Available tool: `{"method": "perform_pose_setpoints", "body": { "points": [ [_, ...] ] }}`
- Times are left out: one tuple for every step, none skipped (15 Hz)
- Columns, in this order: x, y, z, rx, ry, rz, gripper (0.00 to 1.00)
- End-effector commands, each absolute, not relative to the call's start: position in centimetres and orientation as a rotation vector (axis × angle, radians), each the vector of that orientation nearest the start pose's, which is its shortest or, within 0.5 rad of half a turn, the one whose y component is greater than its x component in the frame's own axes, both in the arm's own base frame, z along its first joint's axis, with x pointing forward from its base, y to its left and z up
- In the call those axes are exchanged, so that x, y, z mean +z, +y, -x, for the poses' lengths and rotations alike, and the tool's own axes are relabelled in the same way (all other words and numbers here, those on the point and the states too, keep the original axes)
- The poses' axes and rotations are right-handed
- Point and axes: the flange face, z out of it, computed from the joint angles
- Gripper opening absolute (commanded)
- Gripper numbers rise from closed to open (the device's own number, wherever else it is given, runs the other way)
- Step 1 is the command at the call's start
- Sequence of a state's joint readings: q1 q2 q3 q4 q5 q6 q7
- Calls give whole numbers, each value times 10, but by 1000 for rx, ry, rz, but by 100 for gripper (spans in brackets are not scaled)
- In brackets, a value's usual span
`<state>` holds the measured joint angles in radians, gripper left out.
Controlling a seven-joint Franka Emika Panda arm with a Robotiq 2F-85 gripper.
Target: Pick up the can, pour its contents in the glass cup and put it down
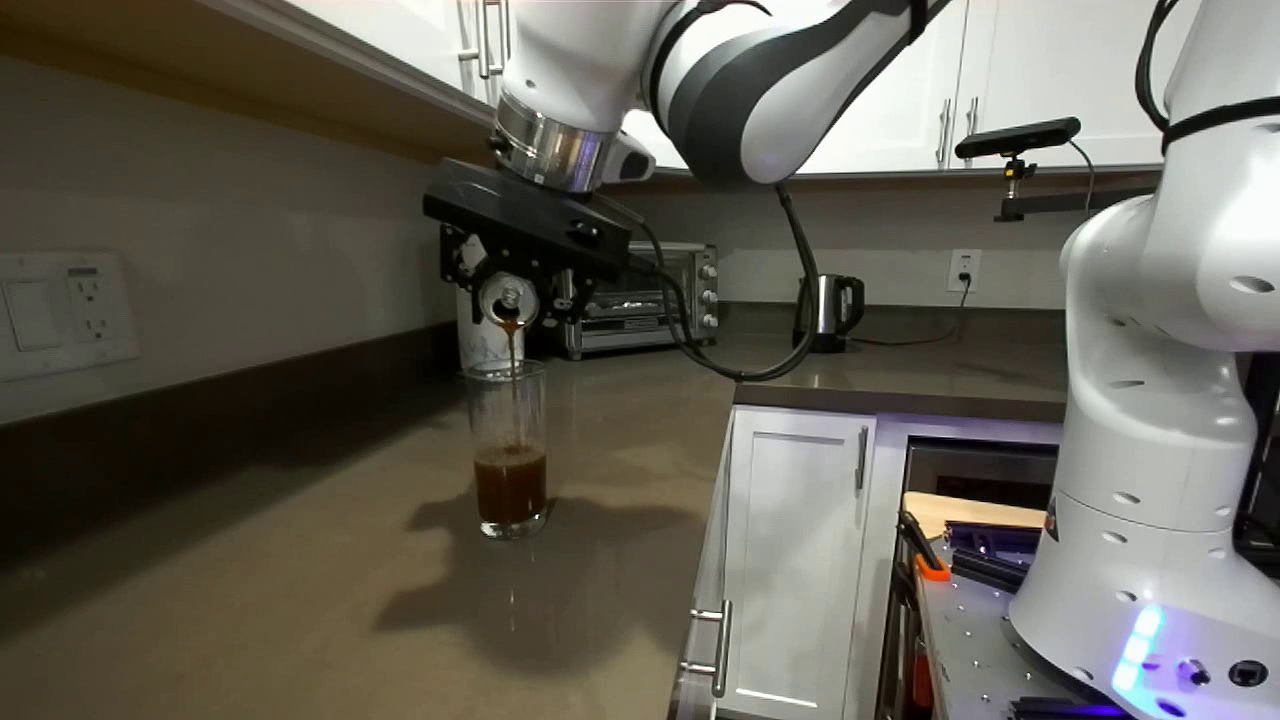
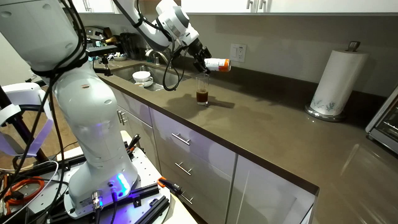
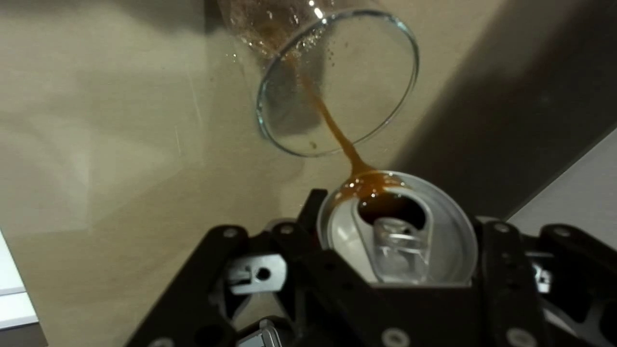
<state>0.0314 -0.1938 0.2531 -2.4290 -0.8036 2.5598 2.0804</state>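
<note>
Pouring now; the claw (image 3: 397,226) grips the tilted can (image 2: 217,64); brown liquid (image 3: 343,142) runs into the glass cup (image 1: 492,420); next, probably, tip further as it drains

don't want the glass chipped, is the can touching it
Apart: in an exterior view, the brown stream crosses a gap between the can and the glass.

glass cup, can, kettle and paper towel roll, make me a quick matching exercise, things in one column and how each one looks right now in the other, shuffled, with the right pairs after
1. can
2. glass cup
3. paper-towel roll
4. kettle

A. partly filled with brown liquid
B. metallic, dark-handled
C. tilted between the jaws, pouring
D. white, on a round base

Pairs: 1-C, 2-A, 3-D, 4-B
</note>
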Motion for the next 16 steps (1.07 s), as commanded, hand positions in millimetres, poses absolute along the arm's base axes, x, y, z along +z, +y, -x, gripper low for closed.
{"method": "perform_pose_setpoints", "body": {
  "points": [
    [408, 152, -456, -1028, 1639, 2423, 28],
    [408, 152, -456, -1029, 1640, 2421, 28],
    [408, 152, -455, -1032, 1640, 2421, 28],
    [408, 153, -455, -1033, 1639, 2421, 28],
    [408, 153, -455, -1038, 1636, 2422, 28],
    [408, 153, -455, -1043, 1633, 2422, 28],
    [408, 154, -454, -1048, 1630, 2423, 28],
    [408, 154, -454, -1055, 1628, 2424, 28],
    [408, 154, -454, -1060, 1626, 2423, 28],
    [408, 154, -454, -1062, 1625, 2424, 28],
    [408, 154, -454, -1064, 1623, 2424, 28],
    [408, 154, -454, -1067, 1621, 2425, 28],
    [408, 154, -454, -1071, 1619, 2425, 28],
    [407, 154, -453, -1075, 1619, 2425, 28],
    [407, 153, -453, -1080, 1619, 2424, 28],
    [406, 153, -453, -1087, 1616, 2423, 28]
  ]
}}
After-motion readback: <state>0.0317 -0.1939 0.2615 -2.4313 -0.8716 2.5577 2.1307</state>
